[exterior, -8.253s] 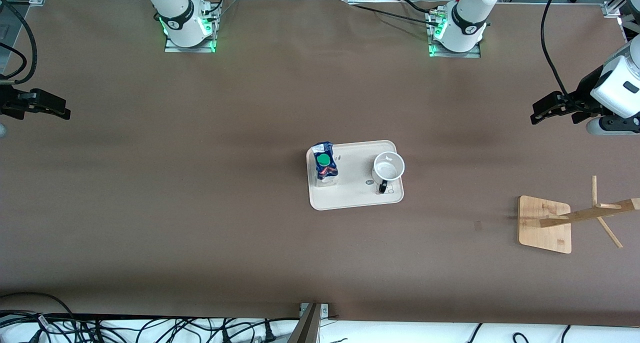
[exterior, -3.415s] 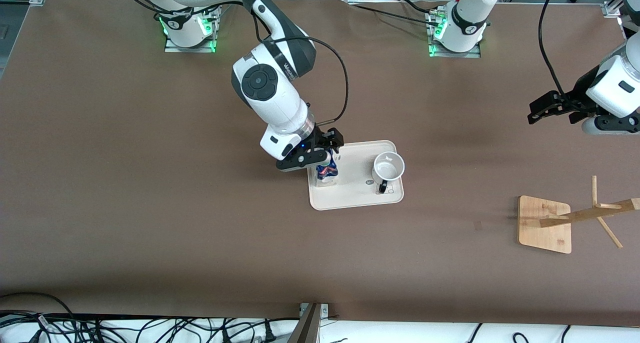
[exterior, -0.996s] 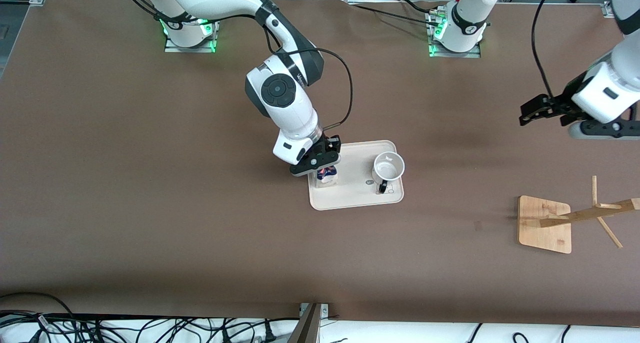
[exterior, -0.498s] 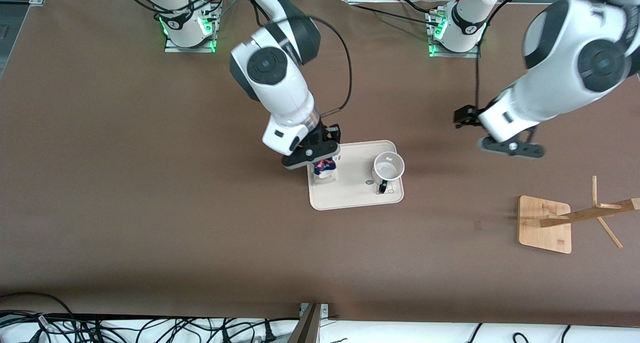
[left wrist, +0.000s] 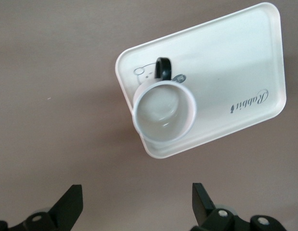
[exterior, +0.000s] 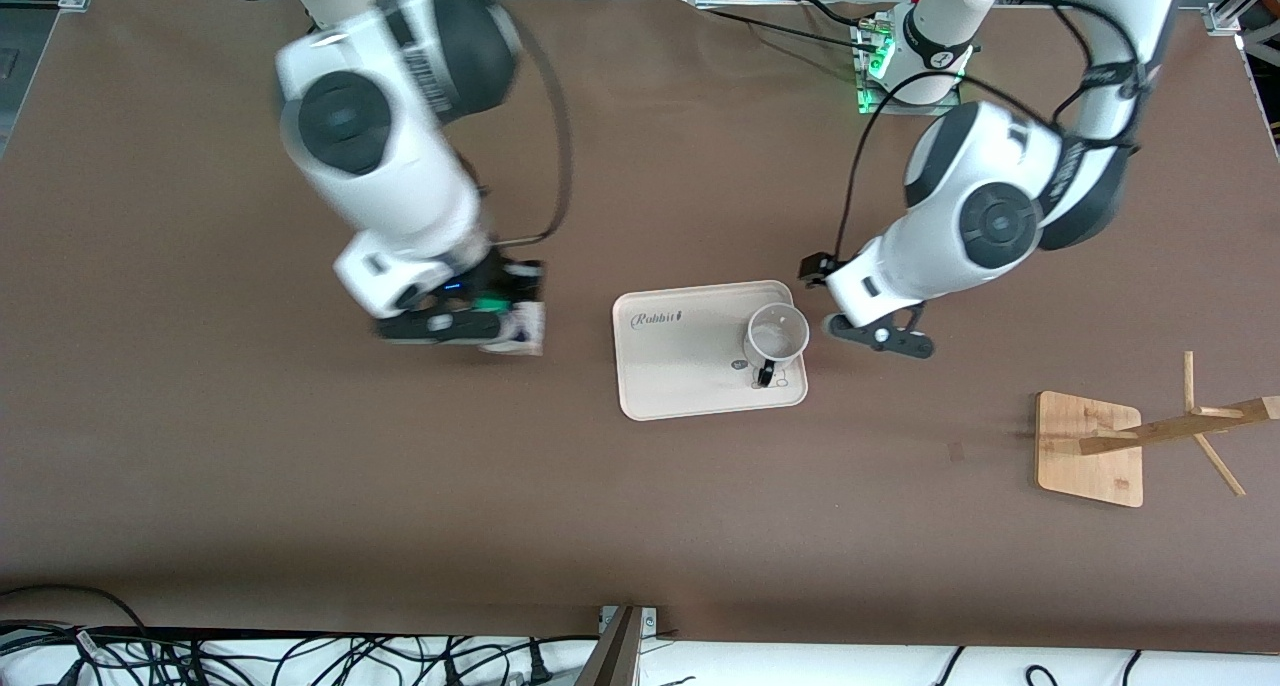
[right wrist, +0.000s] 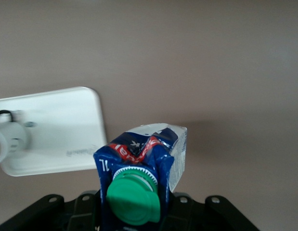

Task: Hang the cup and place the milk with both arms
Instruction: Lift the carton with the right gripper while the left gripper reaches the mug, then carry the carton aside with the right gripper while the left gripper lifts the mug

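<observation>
My right gripper (exterior: pixel 482 324) is shut on the milk (exterior: pixel 524 328), a dark blue carton with a green cap, and holds it in the air over bare table beside the tray (exterior: pixel 690 391), toward the right arm's end. The right wrist view shows the milk (right wrist: pixel 141 161) clamped between the jaws. The white cup (exterior: pixel 775 334) stands upright on the tray's end nearest the left arm, its black handle toward the front camera. My left gripper (exterior: pixel 866 322) is open and empty, over the table just beside the cup. The left wrist view shows the cup (left wrist: pixel 163 111) and my open left gripper (left wrist: pixel 136 211).
A wooden mug rack (exterior: pixel 1095 448) with slanted pegs stands toward the left arm's end, nearer the front camera than the tray. The cream tray (left wrist: pixel 235 62) bears the word "Rabbit". Cables lie along the table's front edge.
My right gripper has lifted the milk off the tray and carried it toward the right arm's end. My left arm has swung in from the table's end to beside the cup.
</observation>
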Controlling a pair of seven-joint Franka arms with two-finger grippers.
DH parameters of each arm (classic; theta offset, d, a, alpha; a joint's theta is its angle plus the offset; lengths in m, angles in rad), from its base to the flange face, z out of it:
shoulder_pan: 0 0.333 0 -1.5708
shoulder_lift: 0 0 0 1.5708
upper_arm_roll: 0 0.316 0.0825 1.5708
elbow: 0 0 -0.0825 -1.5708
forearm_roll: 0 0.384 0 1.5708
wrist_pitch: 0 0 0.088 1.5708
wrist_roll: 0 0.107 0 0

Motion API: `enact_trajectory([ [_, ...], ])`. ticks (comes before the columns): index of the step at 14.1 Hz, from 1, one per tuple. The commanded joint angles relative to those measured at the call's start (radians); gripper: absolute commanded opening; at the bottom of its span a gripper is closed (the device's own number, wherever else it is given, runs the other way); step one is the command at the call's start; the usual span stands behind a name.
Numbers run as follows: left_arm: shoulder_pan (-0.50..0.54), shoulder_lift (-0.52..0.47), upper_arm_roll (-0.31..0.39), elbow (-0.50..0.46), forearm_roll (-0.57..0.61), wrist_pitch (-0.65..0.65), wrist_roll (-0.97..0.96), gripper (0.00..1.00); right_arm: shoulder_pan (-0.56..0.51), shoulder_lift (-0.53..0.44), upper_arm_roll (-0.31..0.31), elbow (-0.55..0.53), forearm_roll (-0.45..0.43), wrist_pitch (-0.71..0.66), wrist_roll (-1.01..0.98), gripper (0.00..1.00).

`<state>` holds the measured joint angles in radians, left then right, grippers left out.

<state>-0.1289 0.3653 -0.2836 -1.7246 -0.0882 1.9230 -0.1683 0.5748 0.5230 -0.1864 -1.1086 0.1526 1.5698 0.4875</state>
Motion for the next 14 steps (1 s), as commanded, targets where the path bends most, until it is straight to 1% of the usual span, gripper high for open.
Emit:
enact_trajectory([
  [1, -0.047, 0.007, -0.005, -0.091, -0.005, 0.152, -0.060, 1.00, -0.123, -0.043, 0.012, 0.004, 0.008, -0.167, -0.058, 0.31],
  [2, -0.078, 0.012, -0.003, -0.124, 0.002, 0.218, -0.080, 1.00, -0.166, -0.054, 0.012, 0.004, 0.004, -0.203, -0.117, 0.31],
  [3, -0.103, 0.033, -0.002, -0.134, 0.004, 0.255, -0.100, 1.00, -0.212, -0.064, 0.010, 0.004, 0.001, -0.232, -0.189, 0.31],
  [5, -0.130, 0.072, -0.002, -0.135, 0.045, 0.292, -0.120, 1.00, -0.288, -0.066, 0.012, 0.004, -0.024, -0.266, -0.338, 0.31],
  [8, -0.156, 0.119, -0.002, -0.135, 0.114, 0.356, -0.184, 1.00, -0.300, -0.071, -0.010, 0.004, -0.117, -0.266, -0.484, 0.31],
  [10, -0.166, 0.142, -0.002, -0.125, 0.159, 0.370, -0.203, 1.00, -0.299, -0.071, -0.027, 0.001, -0.137, -0.252, -0.512, 0.31],
  [12, -0.166, 0.155, -0.002, -0.119, 0.192, 0.372, -0.204, 1.00, -0.299, -0.075, -0.028, -0.014, -0.131, -0.205, -0.515, 0.31],
  [13, -0.166, 0.158, -0.002, -0.119, 0.205, 0.381, -0.203, 0.87, -0.299, -0.078, -0.030, -0.042, -0.128, -0.186, -0.515, 0.31],
  [14, -0.167, 0.161, -0.002, -0.119, 0.205, 0.386, -0.203, 0.66, -0.299, -0.104, -0.030, -0.092, -0.127, -0.150, -0.515, 0.31],
])
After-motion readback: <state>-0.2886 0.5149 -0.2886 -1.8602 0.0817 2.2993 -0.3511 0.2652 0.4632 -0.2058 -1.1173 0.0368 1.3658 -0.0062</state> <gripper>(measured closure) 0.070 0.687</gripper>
